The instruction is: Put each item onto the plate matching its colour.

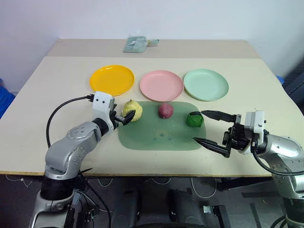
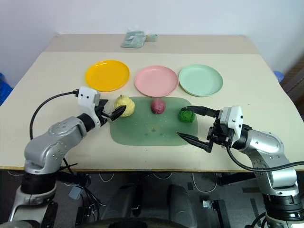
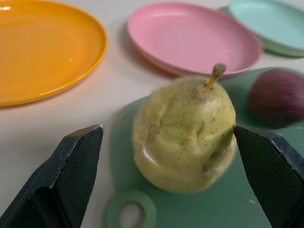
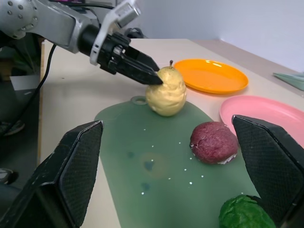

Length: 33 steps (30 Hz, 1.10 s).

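A pale yellow pear-like item (image 1: 133, 110) stands upright at the left end of the green mat (image 1: 156, 137). My left gripper (image 1: 127, 118) is open, one finger on each side of the pear; one pad (image 3: 256, 156) is at its skin and the other stands apart. A maroon round item (image 1: 165, 110) lies at the mat's far edge. The dark green leafy ball (image 1: 194, 119) sits at the mat's right end. My right gripper (image 1: 206, 128) is open just right of that ball, holding nothing. Beyond the mat stand the orange-yellow plate (image 1: 112, 80), pink plate (image 1: 161, 85) and mint plate (image 1: 205, 84).
A grey-green packet (image 1: 136, 43) lies at the table's far edge. A black cable (image 1: 59, 111) loops from my left wrist over the table. The mat has a small ring tab (image 3: 130, 213) near the pear.
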Tool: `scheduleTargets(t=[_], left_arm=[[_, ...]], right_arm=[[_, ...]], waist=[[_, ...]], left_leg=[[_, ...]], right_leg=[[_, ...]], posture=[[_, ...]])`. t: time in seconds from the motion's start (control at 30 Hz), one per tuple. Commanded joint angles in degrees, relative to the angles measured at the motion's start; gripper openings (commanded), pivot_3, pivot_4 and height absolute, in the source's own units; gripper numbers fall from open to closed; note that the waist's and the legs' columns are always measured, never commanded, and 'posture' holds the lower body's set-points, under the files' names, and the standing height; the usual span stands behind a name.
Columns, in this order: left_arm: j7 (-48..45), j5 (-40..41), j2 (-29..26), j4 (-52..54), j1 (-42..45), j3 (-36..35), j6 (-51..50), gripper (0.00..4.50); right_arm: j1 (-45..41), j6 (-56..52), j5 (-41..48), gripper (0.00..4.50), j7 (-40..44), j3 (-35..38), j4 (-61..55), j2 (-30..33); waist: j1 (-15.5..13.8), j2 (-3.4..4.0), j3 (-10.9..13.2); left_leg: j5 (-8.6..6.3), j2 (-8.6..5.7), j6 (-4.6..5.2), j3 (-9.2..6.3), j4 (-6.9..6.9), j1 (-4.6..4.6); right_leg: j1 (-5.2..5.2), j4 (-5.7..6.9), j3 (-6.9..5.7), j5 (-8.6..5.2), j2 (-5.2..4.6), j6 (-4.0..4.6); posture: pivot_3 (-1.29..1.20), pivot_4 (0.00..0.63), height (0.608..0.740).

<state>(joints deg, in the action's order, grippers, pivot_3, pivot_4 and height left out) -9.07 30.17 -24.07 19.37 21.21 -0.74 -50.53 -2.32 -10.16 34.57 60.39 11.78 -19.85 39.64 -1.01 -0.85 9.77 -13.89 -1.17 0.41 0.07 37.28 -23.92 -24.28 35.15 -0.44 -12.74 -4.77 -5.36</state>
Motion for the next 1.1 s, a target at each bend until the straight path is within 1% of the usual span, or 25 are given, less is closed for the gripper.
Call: scheduleTargets(t=[0.03, 0.2, 0.27, 0.3, 0.47, 0.57, 0.63, 0.7, 0.77, 0.9, 0.97, 1.03, 1.1], left_arm=[[-0.33, -2.69, 2.13, -2.40, 2.90, 2.22, 1.31, 4.50], [-0.33, -3.62, 5.67, -4.23, 4.73, 2.34, 0.08, 4.50], [-0.32, -4.96, 6.02, -5.07, 4.96, 2.35, 0.84, 3.96], [-0.20, -5.51, 6.18, -5.16, 5.09, 2.04, 1.28, 3.75], [0.83, -7.43, 6.45, -4.84, 6.15, -0.50, 2.20, 3.75], [3.63, -8.19, 7.67, -7.02, 8.74, -4.34, 3.50, 3.75], [6.94, -8.79, 8.92, -11.14, 12.50, -7.97, 5.25, 3.75], [10.63, -10.90, 9.26, -21.43, 19.00, -11.36, 10.82, 3.75], [11.97, -12.02, 9.23, -32.98, 25.65, -13.69, 17.38, 3.75], [9.93, -13.04, 8.27, -61.47, 38.71, -17.38, 33.86, 3.75], [9.50, -14.26, 7.84, -73.74, 42.95, -17.97, 40.32, 3.75], [8.88, -14.52, 7.76, -81.46, 45.56, -18.72, 44.37, 3.75], [8.24, -15.94, 8.26, -86.39, 46.98, -17.89, 46.59, 4.41]], right_arm=[[-0.46, 0.94, -0.22, 4.44, -1.26, 0.41, -2.07, -0.50], [-0.19, 0.92, -0.47, 4.44, -2.38, 0.75, -2.78, -0.53], [0.20, 1.06, -0.65, 4.50, -2.87, 0.88, -3.11, -0.59], [0.43, 1.07, -0.67, 4.50, -3.12, 1.04, -3.31, -0.59], [0.67, 0.94, -0.37, 4.50, -3.89, 1.56, -3.38, -0.42], [0.38, 1.26, -0.62, 4.50, -4.15, 1.54, -2.85, -0.39], [-0.37, 1.41, -0.85, 4.50, -4.54, 1.27, -2.39, -0.56], [-1.77, 1.60, -1.21, 4.50, -5.22, 0.64, -1.57, -1.06], [-3.15, 1.90, -1.84, 4.50, -5.69, -0.06, -0.82, -1.61], [-6.35, 2.12, -3.08, 4.50, -6.36, -1.43, 1.36, -2.91], [-8.57, 2.47, -3.96, 4.50, -7.23, -2.38, 3.04, -4.05], [-10.09, 2.68, -4.78, 4.50, -7.76, -3.11, 4.19, -4.90], [-11.39, 3.12, -5.83, 4.50, -8.30, -3.88, 5.39, -5.88]], waist=[[0.11, -0.01, 0.00], [0.16, -0.02, 0.01], [0.20, -0.02, 0.00], [0.19, -0.02, 0.00], [0.17, -0.02, 0.01], [0.03, -0.05, 0.02], [-0.07, -0.07, 0.03], [-0.15, -0.09, 0.05], [-0.06, -0.12, 0.06], [-0.01, -0.16, 0.07], [0.11, -0.17, 0.07], [0.23, -0.16, 0.07], [0.29, -0.19, 0.09]], left_leg=[[0.00, 0.00, 0.00, 0.00, 0.00, 0.00], [0.00, 0.00, 0.00, -0.01, 0.00, 0.00], [0.00, 0.01, 0.00, -0.01, -0.01, 0.00], [0.00, 0.01, 0.00, -0.01, -0.01, 0.01], [0.00, 0.01, 0.00, -0.01, 0.00, 0.01], [0.00, 0.01, 0.00, -0.02, 0.02, 0.01], [0.00, 0.00, 0.00, -0.04, 0.08, -0.01], [0.00, -0.01, 0.00, -0.04, 0.11, -0.02], [0.01, -0.01, 0.01, -0.06, 0.15, -0.01], [0.01, -0.09, 0.01, -0.06, 0.15, 0.00], [0.00, -0.15, 0.04, -0.03, 0.14, -0.01], [-0.01, -0.25, 0.06, 0.00, 0.14, -0.02], [-0.02, -0.21, 0.08, 0.01, 0.13, -0.03]], right_leg=[[0.00, -0.01, 0.00, 0.00, 0.00, 0.00], [0.00, 0.00, 0.01, 0.01, -0.01, -0.02], [0.00, 0.01, 0.02, 0.01, 0.00, -0.02], [0.00, 0.01, 0.02, 0.01, 0.00, -0.02], [0.00, 0.02, 0.02, 0.01, 0.00, -0.01], [0.00, 0.03, 0.02, 0.01, 0.00, -0.02], [0.01, 0.05, 0.01, 0.02, 0.00, -0.04], [0.02, 0.06, 0.00, 0.05, 0.01, -0.09], [0.04, 0.06, -0.02, 0.10, 0.08, -0.15], [0.10, 0.07, -0.04, 0.23, 0.08, -0.41], [0.09, 0.02, -0.04, 0.39, 0.05, -0.69], [0.09, -0.02, -0.03, 0.43, 0.03, -0.76], [0.08, -0.01, -0.02, 0.44, 0.01, -0.77]], posture=[[0.00, 0.150, 0.740], [0.00, 0.150, 0.740], [0.00, 0.150, 0.740], [0.00, 0.150, 0.740], [0.00, 0.150, 0.740], [0.00, 0.150, 0.740], [0.00, 0.150, 0.740], [0.00, 0.150, 0.740], [0.00, 0.150, 0.740], [0.00, 0.150, 0.740], [0.00, 0.150, 0.740], [0.00, 0.150, 0.740], [0.00, 0.150, 0.740]])
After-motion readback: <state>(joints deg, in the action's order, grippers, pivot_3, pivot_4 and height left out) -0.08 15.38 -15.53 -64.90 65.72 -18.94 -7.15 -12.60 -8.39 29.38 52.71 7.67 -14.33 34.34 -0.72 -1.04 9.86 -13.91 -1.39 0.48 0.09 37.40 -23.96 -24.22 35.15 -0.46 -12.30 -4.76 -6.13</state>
